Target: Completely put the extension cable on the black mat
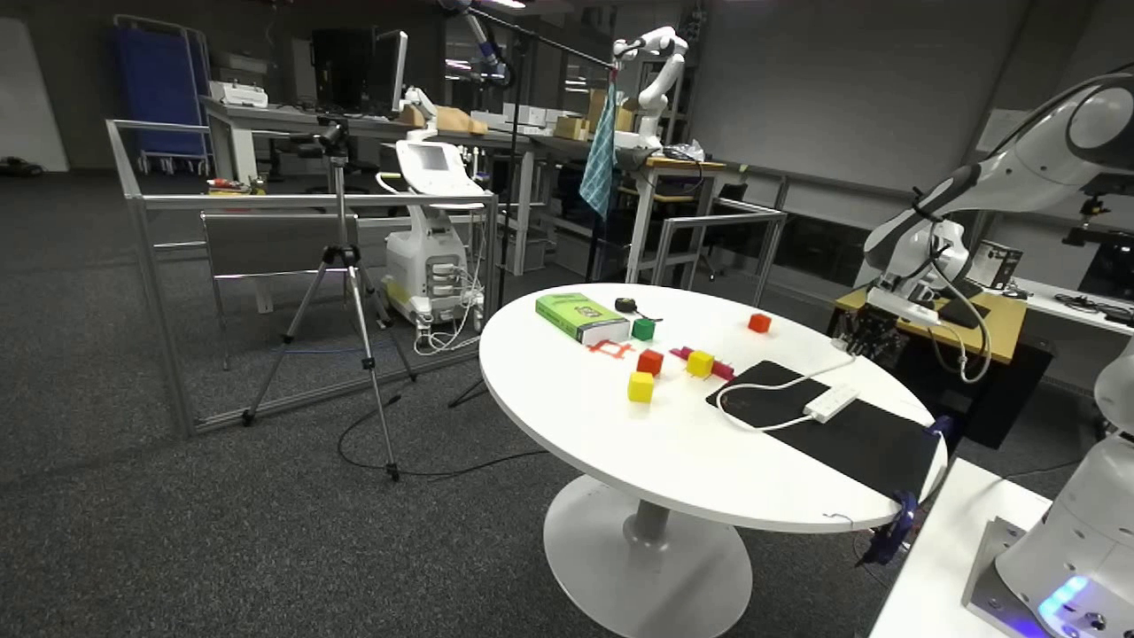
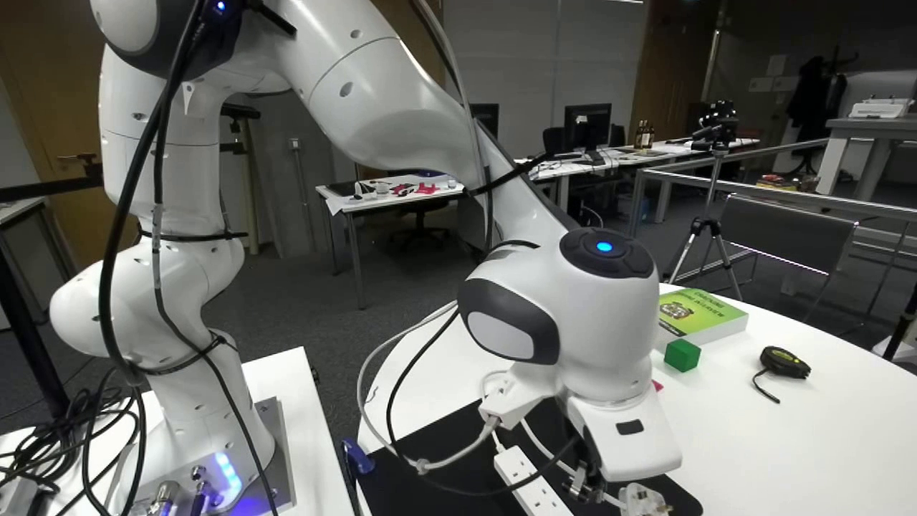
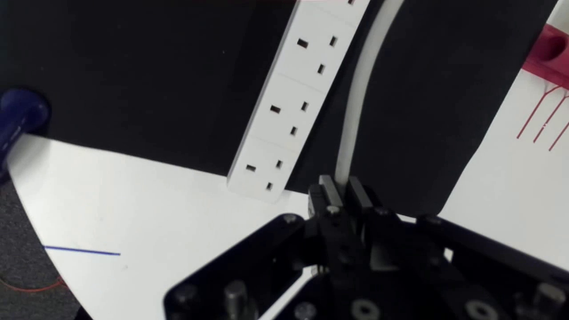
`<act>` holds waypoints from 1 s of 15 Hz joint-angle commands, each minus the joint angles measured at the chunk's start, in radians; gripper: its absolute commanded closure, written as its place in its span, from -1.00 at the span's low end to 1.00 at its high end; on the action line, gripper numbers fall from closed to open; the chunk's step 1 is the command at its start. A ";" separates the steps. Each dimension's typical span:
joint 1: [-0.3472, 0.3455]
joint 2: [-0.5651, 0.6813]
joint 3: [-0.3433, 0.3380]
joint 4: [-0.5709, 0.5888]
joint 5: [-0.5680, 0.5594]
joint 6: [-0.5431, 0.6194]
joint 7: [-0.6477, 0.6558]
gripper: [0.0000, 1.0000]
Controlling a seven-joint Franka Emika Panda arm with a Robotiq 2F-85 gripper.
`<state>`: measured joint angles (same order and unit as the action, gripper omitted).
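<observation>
The extension cable's white strip lies on the black mat (image 1: 886, 447) in both exterior views (image 1: 831, 403) (image 2: 529, 479). In the wrist view the strip (image 3: 289, 102) slants across the mat (image 3: 155, 89), and its near end sticks out past the mat's edge over the white table. The white cord (image 3: 358, 89) runs beside the strip into my gripper (image 3: 344, 191). The fingers are shut on the cord, with the clear plug (image 2: 641, 499) just beyond them. In an exterior view the cord (image 1: 753, 427) loops near the mat's edge and rises to my gripper (image 1: 855, 348).
Red and yellow blocks (image 1: 649, 361) (image 1: 640, 387) (image 1: 700, 364) (image 1: 759, 322), a green block (image 1: 644, 329), a green book (image 1: 582, 318) and a tape measure (image 1: 625, 305) stand on the round white table (image 1: 567, 399). Blue clamps (image 1: 904, 518) (image 3: 22, 111) grip the mat's edge side.
</observation>
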<state>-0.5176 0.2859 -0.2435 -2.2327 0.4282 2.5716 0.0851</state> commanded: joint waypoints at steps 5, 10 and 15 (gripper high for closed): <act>0.041 0.029 -0.027 -0.066 0.153 0.120 0.135 0.96; 0.065 0.092 -0.069 -0.074 0.146 0.247 0.256 0.96; 0.104 0.149 -0.108 -0.100 0.115 0.355 0.327 0.30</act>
<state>-0.4491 0.4296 -0.3244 -2.3010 0.5633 2.8577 0.3725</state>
